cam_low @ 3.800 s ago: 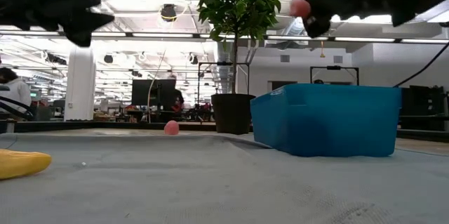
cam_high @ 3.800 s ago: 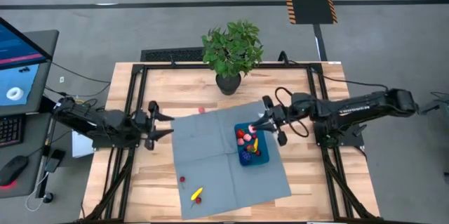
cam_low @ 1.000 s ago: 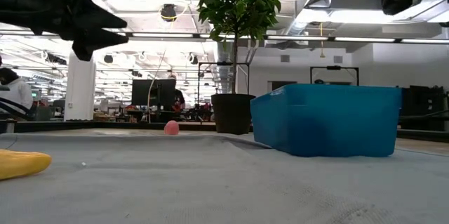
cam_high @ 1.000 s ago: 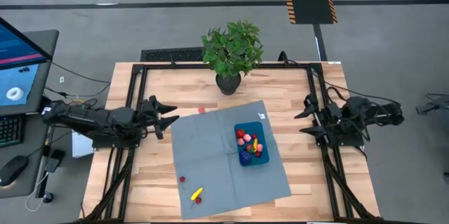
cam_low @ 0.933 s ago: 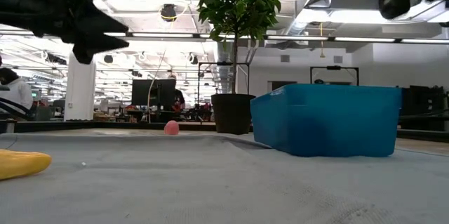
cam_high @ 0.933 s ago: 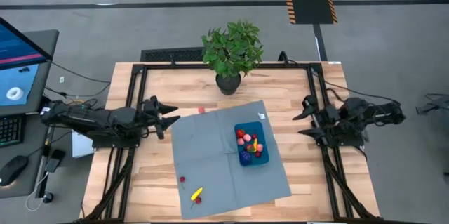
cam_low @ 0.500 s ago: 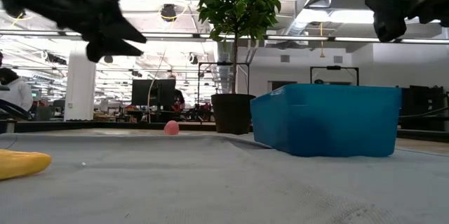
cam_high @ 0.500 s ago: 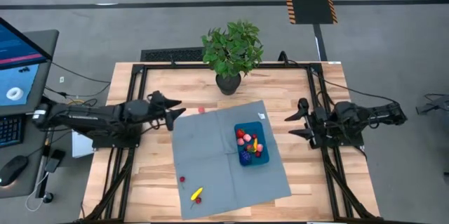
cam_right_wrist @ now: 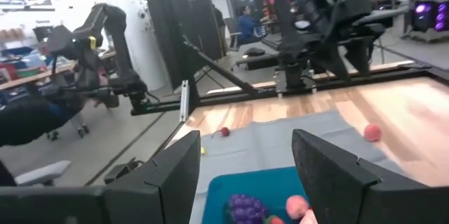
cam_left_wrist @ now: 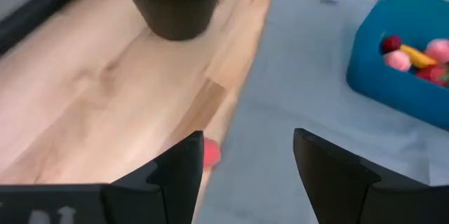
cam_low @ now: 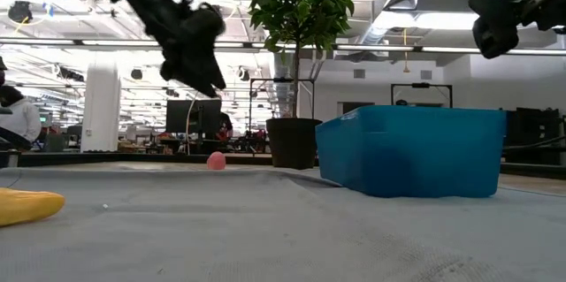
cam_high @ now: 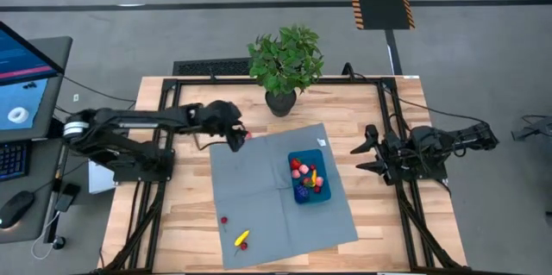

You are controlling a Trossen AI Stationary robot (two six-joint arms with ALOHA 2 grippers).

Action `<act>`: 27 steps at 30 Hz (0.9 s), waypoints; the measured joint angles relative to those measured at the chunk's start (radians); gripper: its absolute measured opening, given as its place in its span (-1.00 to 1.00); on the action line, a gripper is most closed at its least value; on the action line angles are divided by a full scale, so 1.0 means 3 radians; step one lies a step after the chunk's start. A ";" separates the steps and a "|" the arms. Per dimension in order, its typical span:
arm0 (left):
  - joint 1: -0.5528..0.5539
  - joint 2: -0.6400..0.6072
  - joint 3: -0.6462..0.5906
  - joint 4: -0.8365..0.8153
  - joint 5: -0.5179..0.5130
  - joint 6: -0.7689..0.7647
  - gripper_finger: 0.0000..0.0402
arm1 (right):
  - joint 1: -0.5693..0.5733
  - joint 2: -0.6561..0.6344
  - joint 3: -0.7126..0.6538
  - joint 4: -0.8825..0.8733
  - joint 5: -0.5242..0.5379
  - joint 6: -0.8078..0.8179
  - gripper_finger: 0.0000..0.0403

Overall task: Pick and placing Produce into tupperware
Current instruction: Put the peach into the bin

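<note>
Wooden table [cam_high: 362,115], tupperware [cam_high: 309,177]: no legible writing.

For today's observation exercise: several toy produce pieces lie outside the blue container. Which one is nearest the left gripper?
The pink-red piece on bare wood at the mat's far edge, just beside the left gripper. The red piece and yellow piece lie on the mat's near side.

potted plant [cam_high: 285,68] crowds the table's far edge, open mat [cam_high: 259,189] left of tupperware [cam_high: 310,177]
</note>
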 joint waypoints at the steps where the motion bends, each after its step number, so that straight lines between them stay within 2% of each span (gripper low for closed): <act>1: 0.0023 0.0106 0.0091 -0.0084 0.0039 0.0015 0.05 | 0.0023 0.0000 0.0000 -0.0014 -0.0001 0.0005 0.24; 8: 0.0266 0.0662 0.0518 -0.0490 0.0374 0.0168 0.05 | 0.0244 0.0000 0.0000 -0.0082 -0.0004 0.0106 0.24; 18: 0.0513 0.1130 0.0532 -0.0476 0.0602 0.0142 0.05 | 0.0640 0.0000 0.0000 -0.0075 0.0013 0.0147 0.24; 27: 0.0522 0.1393 0.0532 -0.0330 0.0603 0.0161 0.05 | 0.0781 0.0000 0.0000 -0.0079 0.0323 0.0141 0.24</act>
